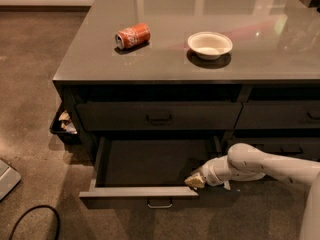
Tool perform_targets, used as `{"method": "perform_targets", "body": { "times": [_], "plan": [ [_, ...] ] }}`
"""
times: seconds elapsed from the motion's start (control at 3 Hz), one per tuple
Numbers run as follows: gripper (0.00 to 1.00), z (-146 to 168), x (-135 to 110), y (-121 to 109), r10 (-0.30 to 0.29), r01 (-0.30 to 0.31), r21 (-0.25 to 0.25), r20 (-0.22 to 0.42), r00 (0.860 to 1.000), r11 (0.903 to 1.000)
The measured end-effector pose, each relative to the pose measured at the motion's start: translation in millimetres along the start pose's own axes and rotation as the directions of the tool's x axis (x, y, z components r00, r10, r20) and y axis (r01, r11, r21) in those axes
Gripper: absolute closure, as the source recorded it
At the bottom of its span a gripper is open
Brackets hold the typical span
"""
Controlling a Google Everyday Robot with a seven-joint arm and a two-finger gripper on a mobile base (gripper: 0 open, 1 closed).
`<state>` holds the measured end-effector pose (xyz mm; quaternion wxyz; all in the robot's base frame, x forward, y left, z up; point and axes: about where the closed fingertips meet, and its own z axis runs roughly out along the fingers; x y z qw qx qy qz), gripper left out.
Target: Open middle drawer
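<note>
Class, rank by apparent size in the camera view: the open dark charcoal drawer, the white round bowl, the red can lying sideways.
1. Open dark charcoal drawer, with the gripper at its front right corner.
2. White round bowl.
3. Red can, only slightly smaller than the bowl.

Grey table point(165, 64) has a red soda can point(133, 35) lying on its side and a white bowl point(210, 44) sitting upright, not touching. Claw point(195, 181) sits low, at the pulled-out middle drawer point(150, 164) front's right end.
</note>
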<state>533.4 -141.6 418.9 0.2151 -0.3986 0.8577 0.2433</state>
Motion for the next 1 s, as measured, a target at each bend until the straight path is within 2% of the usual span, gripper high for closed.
{"method": "perform_targets", "body": {
  "times": [0.33, 1.0],
  "plan": [
    [0.0, -2.4, 7.4, 5.4, -0.001, 0.001, -0.012, -0.016, 1.0, 0.9999],
    [0.0, -11.8, 5.0, 9.1, -0.004, 0.004, -0.002, 0.004, 1.0, 1.0]
  ]
}}
